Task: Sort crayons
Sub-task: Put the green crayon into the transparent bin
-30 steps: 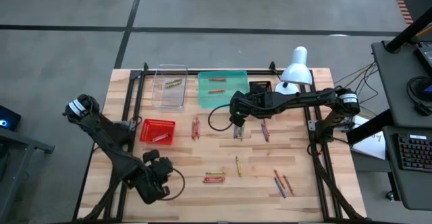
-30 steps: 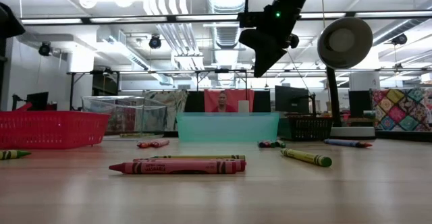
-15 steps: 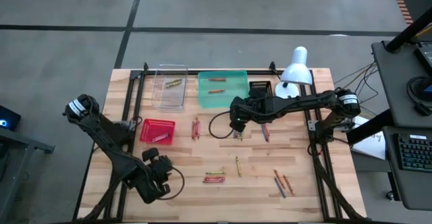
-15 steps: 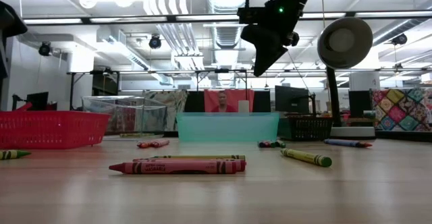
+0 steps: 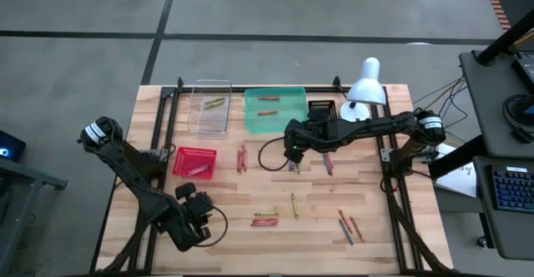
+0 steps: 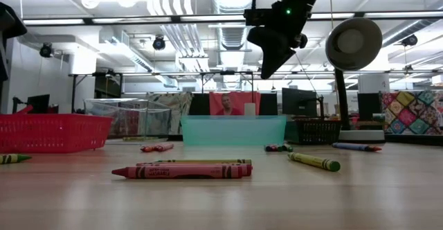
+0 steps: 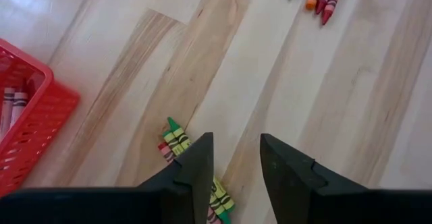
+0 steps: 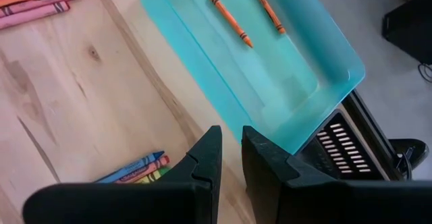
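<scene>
The work surface is a pale wooden plank table (image 5: 367,227) edged by a black metal frame, standing on a grey floor.

Along the far edge of the table:
- A clear plastic rectangular bin (image 5: 210,107) holds two crayons.
- A translucent teal plastic tray (image 5: 274,109) holds two orange crayons (image 8: 231,19).
- A small black slotted basket (image 5: 321,108) stands just beside the teal tray.
- A white desk lamp (image 5: 364,83) stands at the far right corner.

A red mesh plastic basket (image 5: 194,162) sits toward the left side with crayons inside.

The loose crayons, small thin wax sticks, lie in groups on the wood:
- a reddish group (image 5: 242,158) between the red basket and the table centre;
- a mixed cluster (image 5: 294,166) below the right arm;
- a red and yellow-green group (image 5: 265,219) near the front;
- a single yellow-green stick (image 5: 294,205) beside that group;
- a blue and orange group (image 5: 350,225) at the front right.

The left gripper (image 7: 235,160) hovers over the front left of the table. Its fingers stand apart with nothing between them, above bare wood just beside a few crayons.

The right gripper (image 8: 229,155) hangs above the table near the teal tray. Its fingers stand a narrow gap apart, with nothing visible between them.

Beyond the table, the low view shows ceiling pipes and strip lights, monitors and a person (image 6: 226,105) seated in the background. A desk with a keyboard (image 5: 510,187) stands to the right.
</scene>
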You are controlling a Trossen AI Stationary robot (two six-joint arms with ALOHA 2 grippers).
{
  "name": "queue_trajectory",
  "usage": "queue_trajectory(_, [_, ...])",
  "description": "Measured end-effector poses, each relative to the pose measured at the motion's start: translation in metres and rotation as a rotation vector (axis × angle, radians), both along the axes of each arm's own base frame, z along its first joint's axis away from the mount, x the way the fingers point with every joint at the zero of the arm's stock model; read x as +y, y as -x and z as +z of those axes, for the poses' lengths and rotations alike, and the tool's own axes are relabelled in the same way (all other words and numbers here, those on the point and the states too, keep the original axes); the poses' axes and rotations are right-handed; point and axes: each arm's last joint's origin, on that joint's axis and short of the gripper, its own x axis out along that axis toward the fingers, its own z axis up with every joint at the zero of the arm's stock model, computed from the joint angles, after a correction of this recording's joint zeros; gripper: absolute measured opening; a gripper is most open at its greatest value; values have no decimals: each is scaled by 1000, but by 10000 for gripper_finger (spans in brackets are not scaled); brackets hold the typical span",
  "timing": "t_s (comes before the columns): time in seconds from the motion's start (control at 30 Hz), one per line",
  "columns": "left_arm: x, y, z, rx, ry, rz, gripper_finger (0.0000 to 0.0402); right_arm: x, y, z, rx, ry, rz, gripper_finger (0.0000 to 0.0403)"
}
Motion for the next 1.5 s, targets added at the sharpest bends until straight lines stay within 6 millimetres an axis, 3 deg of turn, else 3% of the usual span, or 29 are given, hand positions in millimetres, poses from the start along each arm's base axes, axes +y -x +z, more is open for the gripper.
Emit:
queue_trajectory(0.47, [7, 7, -17, 22, -13, 44, 105, 0, 1, -2, 4, 0, -1, 50])
queue_trajectory(0.93, [5, 8, -18, 22, -13, 40, 105, 0, 0, -2, -6, -6, -15, 50])
queue_trajectory(1.5, [-8, 4, -48, 91, -83, 25, 105, 0, 0, -2, -7, -7, -15, 50])
